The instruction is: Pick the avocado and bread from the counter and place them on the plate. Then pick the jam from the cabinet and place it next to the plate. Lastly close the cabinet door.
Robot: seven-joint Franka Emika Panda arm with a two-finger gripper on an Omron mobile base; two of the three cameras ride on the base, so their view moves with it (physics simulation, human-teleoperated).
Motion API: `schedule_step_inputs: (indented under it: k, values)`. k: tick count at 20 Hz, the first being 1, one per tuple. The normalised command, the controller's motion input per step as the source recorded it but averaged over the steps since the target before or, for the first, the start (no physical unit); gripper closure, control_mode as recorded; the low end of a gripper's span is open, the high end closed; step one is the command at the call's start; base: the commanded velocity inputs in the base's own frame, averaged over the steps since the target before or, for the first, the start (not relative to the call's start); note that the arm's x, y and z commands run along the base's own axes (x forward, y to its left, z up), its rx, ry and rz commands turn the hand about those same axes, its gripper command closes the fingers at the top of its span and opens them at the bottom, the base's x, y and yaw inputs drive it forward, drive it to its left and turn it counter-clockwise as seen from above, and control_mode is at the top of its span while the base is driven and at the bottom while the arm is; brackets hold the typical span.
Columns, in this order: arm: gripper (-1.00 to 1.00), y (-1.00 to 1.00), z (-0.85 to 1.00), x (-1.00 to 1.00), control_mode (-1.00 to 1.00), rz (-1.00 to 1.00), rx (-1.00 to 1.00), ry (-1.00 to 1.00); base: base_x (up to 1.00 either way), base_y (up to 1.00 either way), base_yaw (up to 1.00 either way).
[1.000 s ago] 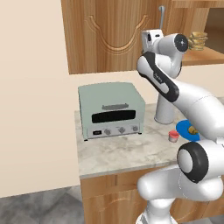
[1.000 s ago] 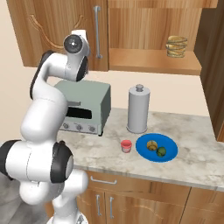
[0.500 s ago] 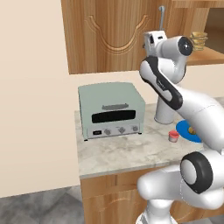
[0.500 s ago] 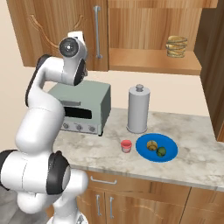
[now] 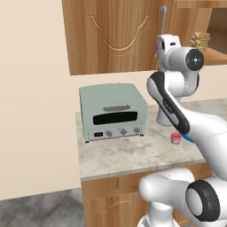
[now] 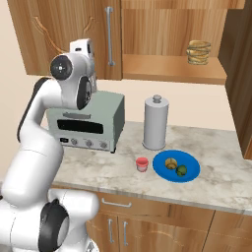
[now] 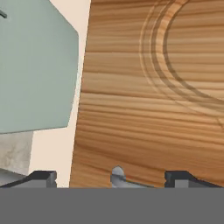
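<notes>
The blue plate (image 6: 189,162) lies on the counter (image 6: 113,172) with the tan bread (image 6: 171,163) and the dark green avocado (image 6: 182,170) on it. Just left of the plate stands the small red jam (image 6: 142,164) jar, also seen as the jam (image 5: 176,138) beside my arm. My gripper (image 6: 81,48) is raised in front of the carved cabinet door (image 6: 64,29), close to its metal handle (image 6: 110,37). In the hand view the gripper (image 7: 111,177) is open, and the grey handle end (image 7: 117,174) sits between the dark fingertips (image 7: 43,177) against the wood. Nothing is held.
A steel canister (image 6: 156,122) stands behind the plate, and a pale green toaster oven (image 6: 88,120) sits under my hand. The open cabinet shelf (image 6: 172,69) carries a stack of tan discs (image 6: 199,51). A dark wooden panel (image 6: 241,74) juts out at the right.
My arm has shifted a little, with the hand drawing back from the door handle. The plate, its food and the jam have stayed put.
</notes>
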Motion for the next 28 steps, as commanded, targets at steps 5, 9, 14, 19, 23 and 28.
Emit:
schedule_step_inputs:
  k: [5, 9, 14, 19, 23, 28]
  values:
    - [-1.00, -0.16, 0.01, -0.59, -1.00, -0.22, 0.04, -0.04, 0.00, 0.00, 0.00]
    - [-1.00, -0.18, 0.02, -0.59, -1.00, -0.19, 0.08, -0.01, 0.00, 0.00, 0.00]
    - [-1.00, -0.19, 0.04, -0.63, -1.00, -0.13, 0.13, -0.04, 0.00, 0.00, 0.00]
    - [-1.00, -0.23, 0.05, -0.58, -1.00, -0.15, 0.09, -0.06, 0.00, 0.00, 0.00]
    - [-1.00, -0.33, 0.00, -0.54, -1.00, -0.15, 0.00, -0.07, 0.00, 0.00, 0.00]
    - [-1.00, -0.35, 0.00, -0.47, -1.00, -0.13, 0.00, -0.06, 0.00, 0.00, 0.00]
